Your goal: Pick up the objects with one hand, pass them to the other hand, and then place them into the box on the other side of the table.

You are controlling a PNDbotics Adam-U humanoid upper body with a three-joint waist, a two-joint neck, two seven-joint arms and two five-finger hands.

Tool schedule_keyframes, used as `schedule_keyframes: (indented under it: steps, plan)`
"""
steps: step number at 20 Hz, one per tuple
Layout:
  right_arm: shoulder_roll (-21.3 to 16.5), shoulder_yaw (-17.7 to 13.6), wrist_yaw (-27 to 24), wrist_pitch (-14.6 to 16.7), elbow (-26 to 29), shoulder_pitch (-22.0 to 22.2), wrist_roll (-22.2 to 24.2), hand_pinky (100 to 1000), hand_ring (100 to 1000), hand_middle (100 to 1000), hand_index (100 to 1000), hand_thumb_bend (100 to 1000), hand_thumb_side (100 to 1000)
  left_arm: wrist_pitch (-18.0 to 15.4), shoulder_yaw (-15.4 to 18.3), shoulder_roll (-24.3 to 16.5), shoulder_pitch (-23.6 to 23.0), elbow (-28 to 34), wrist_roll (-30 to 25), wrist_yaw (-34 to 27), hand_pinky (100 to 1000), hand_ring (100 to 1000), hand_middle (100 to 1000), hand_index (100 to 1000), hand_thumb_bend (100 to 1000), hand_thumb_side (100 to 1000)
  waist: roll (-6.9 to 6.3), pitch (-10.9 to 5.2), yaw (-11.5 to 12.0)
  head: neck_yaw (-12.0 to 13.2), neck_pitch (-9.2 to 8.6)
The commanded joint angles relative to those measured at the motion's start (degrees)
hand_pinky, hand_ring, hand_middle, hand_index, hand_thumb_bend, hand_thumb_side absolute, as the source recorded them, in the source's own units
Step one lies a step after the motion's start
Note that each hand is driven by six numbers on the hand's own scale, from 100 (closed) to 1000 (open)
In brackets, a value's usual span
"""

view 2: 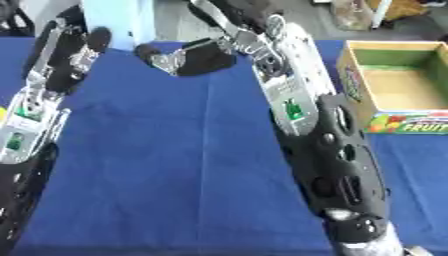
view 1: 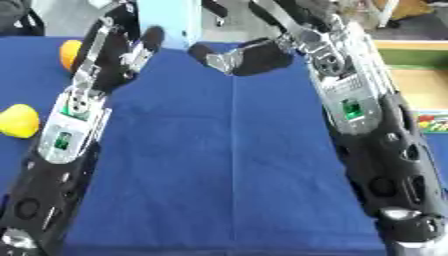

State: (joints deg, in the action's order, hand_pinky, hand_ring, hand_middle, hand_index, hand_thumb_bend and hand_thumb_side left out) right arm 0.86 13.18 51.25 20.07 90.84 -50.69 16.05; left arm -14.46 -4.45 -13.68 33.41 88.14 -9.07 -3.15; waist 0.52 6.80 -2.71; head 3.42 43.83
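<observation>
Surface (view 1: 236, 175): covered in deep blue cloth, matte, with a straight crease running down its middle.

Light blue object (view 1: 185, 22): smooth, flat-sided, box-like, held upright at the far middle of the surface between the two hands; its top is cut off by the frame.

Left hand (view 1: 140, 47): black with silver joints, fingers (view 1: 153, 37) curled against the object's left side.

Right hand (view 1: 241, 57): black, fingers (view 1: 203, 52) bent toward the object's lower right edge; contact appears likely but cannot be confirmed.

Yellow fruit (view 1: 17, 120): rounded with a pointed end, possibly a lemon, at the left edge.

Orange fruit (view 1: 70, 52): round, partly behind the left arm.

Box (view 2: 398, 87): cardboard, open-topped, printed sides, on the right, well apart from both hands.
</observation>
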Motion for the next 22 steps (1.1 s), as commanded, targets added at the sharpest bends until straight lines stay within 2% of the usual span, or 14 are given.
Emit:
schedule_keyframes:
  steps: [1, 4, 11, 14, 19, 22]
  plan:
    - [0.4, 0.1, 0.8, 0.0, 1.5, -0.7, -0.4, 987, 868, 832, 956, 422, 443, 0.3, -0.4, 0.2, 1.5, 0.4, 0.2, -0.5, 786, 536, 509, 584, 379, 516, 0.68, -1.05, 0.0, 0.0, 0.29]
    - [0.6, 0.2, 1.8, 0.3, 1.4, -0.4, -0.6, 989, 870, 833, 955, 413, 431, 1.1, -0.5, 0.8, 1.9, 0.2, 0.2, -1.5, 786, 535, 509, 583, 382, 518, 0.66, -1.05, 0.0, 0.1, 0.29]
    - [0.8, 0.3, 4.3, 1.1, 0.9, -0.2, -1.0, 988, 870, 829, 912, 295, 293, 2.5, -0.7, 1.2, 2.3, 1.2, -0.7, -3.7, 787, 537, 510, 584, 380, 520, 0.53, -1.05, 0.1, 0.0, 0.29]
    - [0.9, 0.3, 4.7, 1.3, 0.6, -0.2, -1.1, 987, 869, 828, 892, 282, 278, 2.8, -0.8, 1.3, 2.4, 1.7, -1.2, -4.4, 787, 537, 510, 585, 380, 520, 0.53, -1.03, 0.1, 0.0, 0.29]
    - [1.0, 0.2, 5.5, 1.1, 0.4, -0.3, -2.4, 977, 856, 814, 731, 253, 257, 2.9, -1.0, 1.3, 2.4, 2.4, -1.8, -4.7, 794, 542, 515, 590, 385, 528, 0.51, -1.03, 0.1, 0.1, 0.29]
    - [1.1, 0.2, 5.9, 0.9, 0.3, -0.3, -3.6, 975, 850, 807, 691, 243, 260, 2.7, -1.2, 1.1, 2.3, 2.4, -2.6, -4.3, 802, 555, 532, 613, 454, 559, 0.49, -1.04, 0.1, 0.1, 0.29]
